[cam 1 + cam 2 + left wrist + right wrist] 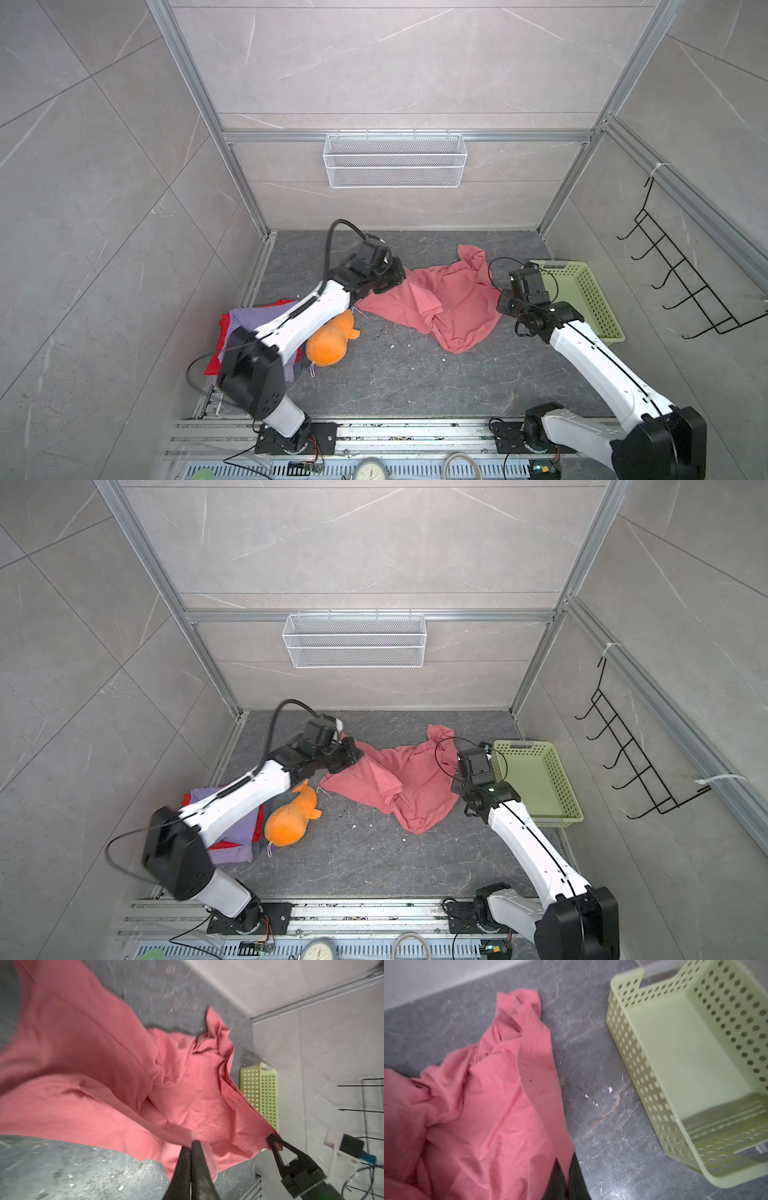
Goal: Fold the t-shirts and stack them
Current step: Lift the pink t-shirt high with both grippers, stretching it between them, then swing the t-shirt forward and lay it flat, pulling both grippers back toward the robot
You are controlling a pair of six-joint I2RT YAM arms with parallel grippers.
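Observation:
A salmon-pink t-shirt (pixel 440 305) (pixel 399 785) lies crumpled across the middle of the dark floor, stretched between both arms. My left gripper (pixel 398 277) (pixel 354 757) (pixel 192 1144) is shut on its left edge, which is lifted a little. My right gripper (pixel 500 302) (pixel 454 785) (pixel 566 1160) is shut on the shirt's right edge (pixel 542 1084); the left wrist view shows it pinching the hem. A lavender t-shirt (pixel 249 318) (pixel 241 833) lies on a red t-shirt (pixel 214 361) (pixel 260 818) at the left, partly hidden under my left arm.
An orange plush toy (pixel 328 345) (pixel 291 820) lies beside the lavender and red shirts. A pale green basket (pixel 598 303) (pixel 561 779) (pixel 633 1053) stands empty at the right, close behind my right wrist. A white wire basket (pixel 395 160) and a black hook rack (pixel 681 282) hang on the walls.

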